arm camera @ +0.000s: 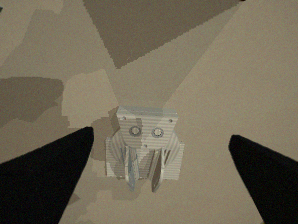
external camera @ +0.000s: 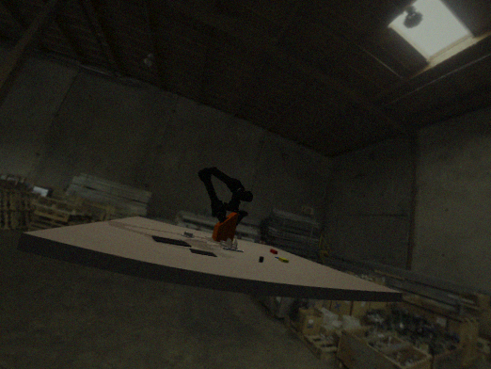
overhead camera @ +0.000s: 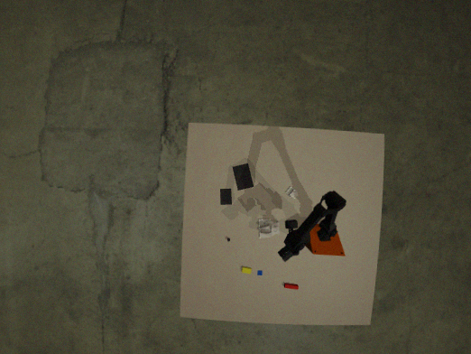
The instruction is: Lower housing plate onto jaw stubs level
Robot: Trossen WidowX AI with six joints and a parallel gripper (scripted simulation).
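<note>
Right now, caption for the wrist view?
Open gripper above the housing plate, nothing between its fingers.

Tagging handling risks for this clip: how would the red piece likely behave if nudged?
The red piece looks long and narrow, so a push on its long side might roll it if it is round, which I cannot tell. Lying flat, it seems unlikely to tip.

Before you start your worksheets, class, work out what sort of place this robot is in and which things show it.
Probably a warehouse or storage hall: wooden pallets stacked by the wall, open wooden crates filled with loose items, and a bright skylight in a dark, beamed roof.
</note>
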